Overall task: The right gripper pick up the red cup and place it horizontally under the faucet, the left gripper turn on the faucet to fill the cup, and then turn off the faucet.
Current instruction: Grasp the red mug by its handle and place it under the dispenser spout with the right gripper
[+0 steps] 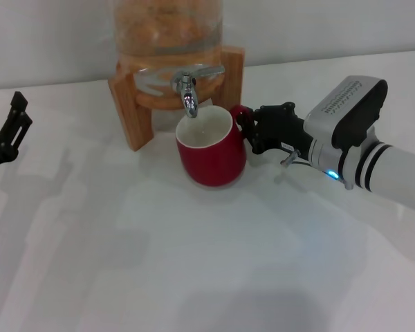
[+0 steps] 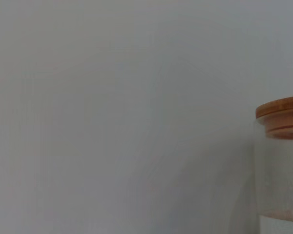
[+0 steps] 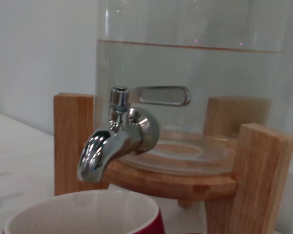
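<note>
The red cup (image 1: 211, 149) is held tilted, its white inside right below the spout of the chrome faucet (image 1: 187, 90). My right gripper (image 1: 254, 130) reaches in from the right and is shut on the cup's small handle. In the right wrist view the faucet (image 3: 118, 141) is close, its flat lever (image 3: 162, 95) lying sideways, and the cup's rim (image 3: 88, 212) shows beneath it. No water runs from the spout. My left gripper (image 1: 7, 131) hangs at the far left edge, well away from the faucet.
The glass jar (image 1: 169, 28) sits in a wooden stand (image 1: 128, 104) against the back wall. The left wrist view shows only the wall and the upper part of the jar with its wooden lid (image 2: 283, 114). The white table (image 1: 194, 263) stretches out in front of the cup.
</note>
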Controlling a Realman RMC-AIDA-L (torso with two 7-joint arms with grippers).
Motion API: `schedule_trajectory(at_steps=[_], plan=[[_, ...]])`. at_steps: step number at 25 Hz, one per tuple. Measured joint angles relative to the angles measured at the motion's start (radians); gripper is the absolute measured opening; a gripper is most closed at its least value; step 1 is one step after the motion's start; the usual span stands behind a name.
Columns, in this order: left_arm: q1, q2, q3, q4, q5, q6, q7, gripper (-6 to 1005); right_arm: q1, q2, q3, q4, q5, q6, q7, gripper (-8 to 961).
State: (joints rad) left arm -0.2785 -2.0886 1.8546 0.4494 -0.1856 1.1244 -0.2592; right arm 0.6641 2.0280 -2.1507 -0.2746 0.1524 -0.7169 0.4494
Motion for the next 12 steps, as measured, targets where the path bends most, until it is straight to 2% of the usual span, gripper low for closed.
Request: schedule_trajectory(at_steps=[12], plan=[[0.004, -0.002, 0.013, 0.0, -0.004, 0.002, 0.0, 804, -0.007, 0.0, 0.037, 0.002, 0.0, 0.008, -0.003, 108]])
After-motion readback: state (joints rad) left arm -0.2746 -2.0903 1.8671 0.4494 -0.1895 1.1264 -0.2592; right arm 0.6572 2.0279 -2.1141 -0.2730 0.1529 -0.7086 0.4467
